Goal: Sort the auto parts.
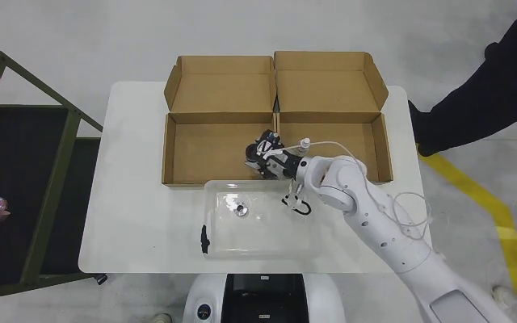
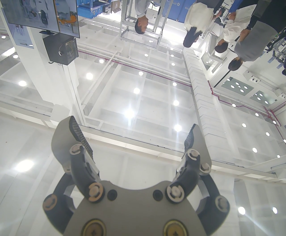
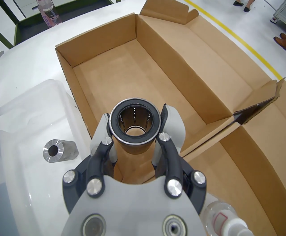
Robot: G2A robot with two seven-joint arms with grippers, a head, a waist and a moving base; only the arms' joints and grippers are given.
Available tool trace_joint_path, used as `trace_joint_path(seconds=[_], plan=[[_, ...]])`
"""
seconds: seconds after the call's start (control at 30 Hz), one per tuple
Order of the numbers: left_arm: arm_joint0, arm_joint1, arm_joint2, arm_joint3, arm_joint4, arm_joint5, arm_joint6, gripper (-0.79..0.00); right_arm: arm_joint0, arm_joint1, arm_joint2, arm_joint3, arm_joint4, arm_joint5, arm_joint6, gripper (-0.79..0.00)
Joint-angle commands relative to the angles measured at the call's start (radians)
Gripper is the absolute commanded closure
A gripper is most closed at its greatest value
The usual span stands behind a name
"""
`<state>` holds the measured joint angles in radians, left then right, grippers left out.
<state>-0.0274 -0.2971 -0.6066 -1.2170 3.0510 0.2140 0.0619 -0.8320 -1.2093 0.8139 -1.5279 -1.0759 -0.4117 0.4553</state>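
Though dark overhead, right gripper's (image 3: 135, 115) bearing (image 3: 135, 139) ball-lined inside.

Pink lettering runs down a pink clear plastic bottle (image 3: 48, 12), and white letters mark a blue banner (image 2: 176, 11); neither reads whole.
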Motion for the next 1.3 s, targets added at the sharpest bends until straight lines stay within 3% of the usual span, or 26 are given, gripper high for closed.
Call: trace_joint_path(seconds=[0.0, 0.2, 0.53, 0.73, 0.8, 0.83, 1.03, 1.27], plan=[[0.000, 0.000, 0.000, 0.000, 0.000, 0.000, 0.000, -0.785, 0.008, -0.005, -0.007, 0.009, 0.003, 0.005, 0.013, -0.062], [0.000, 0.000, 0.000, 0.000, 0.000, 0.000, 0.000, -0.785, 0.033, -0.020, -0.034, 0.026, -0.011, 0.012, 0.059, -0.074], [0.000, 0.000, 0.000, 0.000, 0.000, 0.000, 0.000, -0.785, 0.052, -0.042, -0.064, 0.039, -0.029, 0.025, 0.098, -0.228], [0.000, 0.000, 0.000, 0.000, 0.000, 0.000, 0.000, -0.785, 0.057, -0.051, -0.068, 0.056, -0.033, 0.023, 0.103, -0.388], [0.000, 0.000, 0.000, 0.000, 0.000, 0.000, 0.000, -0.785, 0.058, -0.053, -0.067, 0.057, -0.034, 0.022, 0.104, -0.542], [0.000, 0.000, 0.000, 0.000, 0.000, 0.000, 0.000, -0.785, 0.058, -0.054, -0.065, 0.057, -0.035, 0.024, 0.104, -0.579], [0.000, 0.000, 0.000, 0.000, 0.000, 0.000, 0.000, -0.785, 0.042, -0.055, -0.047, 0.038, -0.031, 0.015, 0.087, -0.640], [0.000, 0.000, 0.000, 0.000, 0.000, 0.000, 0.000, -0.785, -0.028, -0.037, 0.014, -0.080, -0.054, -0.033, -0.005, -0.727]])
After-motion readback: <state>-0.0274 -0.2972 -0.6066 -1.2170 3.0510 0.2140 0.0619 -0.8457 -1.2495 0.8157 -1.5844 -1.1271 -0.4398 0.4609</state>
